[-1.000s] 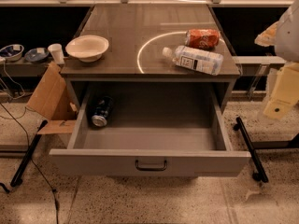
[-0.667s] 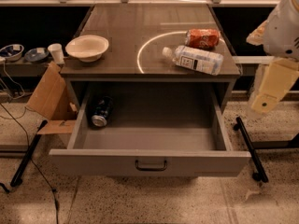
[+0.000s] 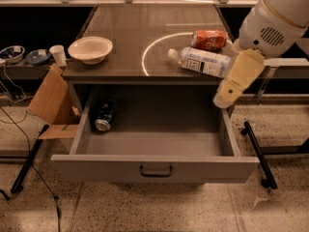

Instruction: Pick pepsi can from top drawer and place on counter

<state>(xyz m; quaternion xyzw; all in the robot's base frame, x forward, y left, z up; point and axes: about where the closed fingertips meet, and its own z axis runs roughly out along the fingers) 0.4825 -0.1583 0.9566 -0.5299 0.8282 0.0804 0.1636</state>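
The pepsi can [image 3: 104, 115] is dark blue with a silver top and lies on its side at the back left of the open top drawer [image 3: 154, 168]. The drawer is pulled fully out, its dark bar handle facing me. The counter [image 3: 145, 28] above is glossy grey-brown with a thin white curved line. My arm comes in from the upper right; its cream gripper [image 3: 228, 96] hangs over the drawer's right wall, far right of the can and holding nothing.
On the counter lie a red-orange can [image 3: 209, 39], a clear plastic bottle [image 3: 200, 62] on its side, and a white bowl [image 3: 90, 49]. A cardboard flap [image 3: 50, 98] leans left of the cabinet. Black stand legs [image 3: 258, 151] lie on the floor at right.
My arm and gripper have swung in from the right edge, moving left and down to the drawer's right wall. The can, bottle and bowl have not moved.
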